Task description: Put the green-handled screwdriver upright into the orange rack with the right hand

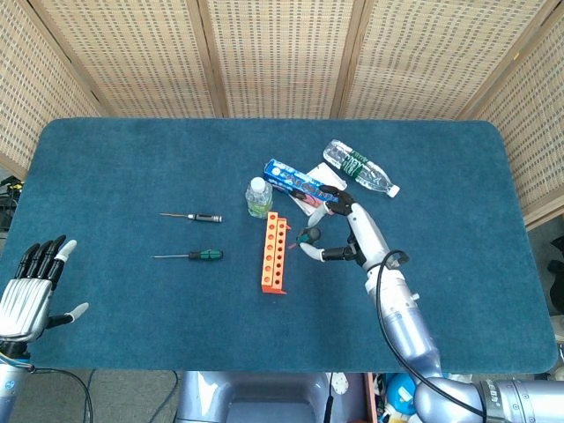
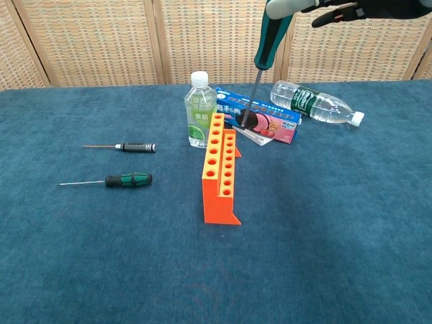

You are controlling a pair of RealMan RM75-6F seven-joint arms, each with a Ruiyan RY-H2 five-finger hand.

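Observation:
My right hand [image 1: 351,233] holds a green-handled screwdriver [image 2: 268,42] by its handle, high above the table. The tool hangs nearly upright and slightly tilted, its thin shaft pointing down. Its tip hovers just right of the far end of the orange rack [image 2: 219,175], without touching it. From the head view, the handle [image 1: 308,235] sits just right of the rack [image 1: 274,254]. The rack's holes hold nothing. My left hand [image 1: 31,291] is open at the table's near left edge, seen only in the head view.
Two more screwdrivers lie left of the rack: a black-handled one [image 2: 128,146] and a green-and-black one [image 2: 127,179]. Behind the rack stand a small bottle [image 2: 200,110], a blue snack box [image 2: 260,119] and a lying water bottle [image 2: 314,104].

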